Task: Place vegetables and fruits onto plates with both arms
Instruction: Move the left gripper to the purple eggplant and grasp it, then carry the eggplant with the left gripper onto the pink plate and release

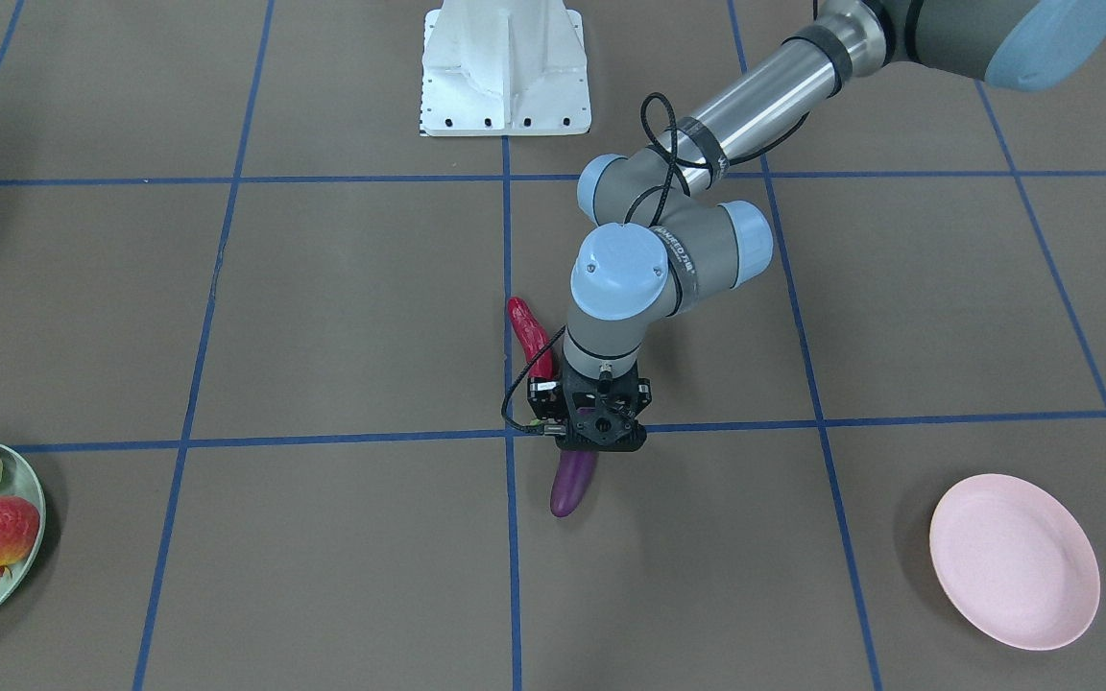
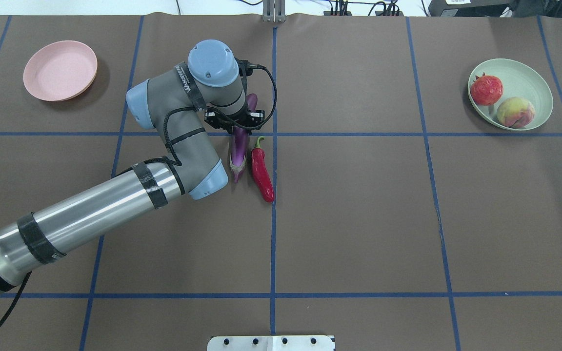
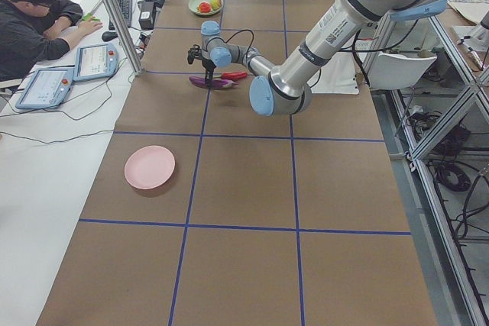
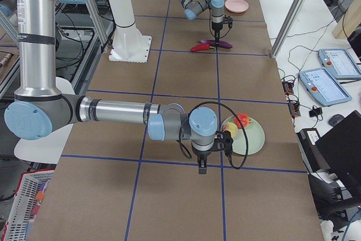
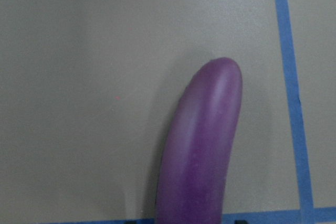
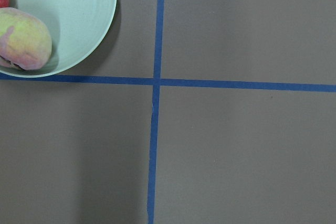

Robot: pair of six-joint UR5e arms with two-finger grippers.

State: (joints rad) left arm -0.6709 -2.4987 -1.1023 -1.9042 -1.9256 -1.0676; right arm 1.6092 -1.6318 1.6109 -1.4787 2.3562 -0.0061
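The eggplant [image 2: 238, 151] is seen lying on the table [image 2: 359, 219] near its middle, cap toward the robot. The chili [image 2: 261, 170] is laid just beside it on the robot's right, roughly parallel. The left gripper [image 2: 240, 124] is pointed straight down over the eggplant's mid-length. It is partly open and closing on the eggplant. The pink plate [image 2: 60, 70] is set well apart, at the far left. The green plate [image 2: 525, 80], at the far right, is loaded with the pomegranate [image 2: 486, 90] and the peach [image 2: 515, 112]. The right gripper [image 4: 202, 167] is shown only from the side, pointed down just beside the green plate — its opening cannot be told.
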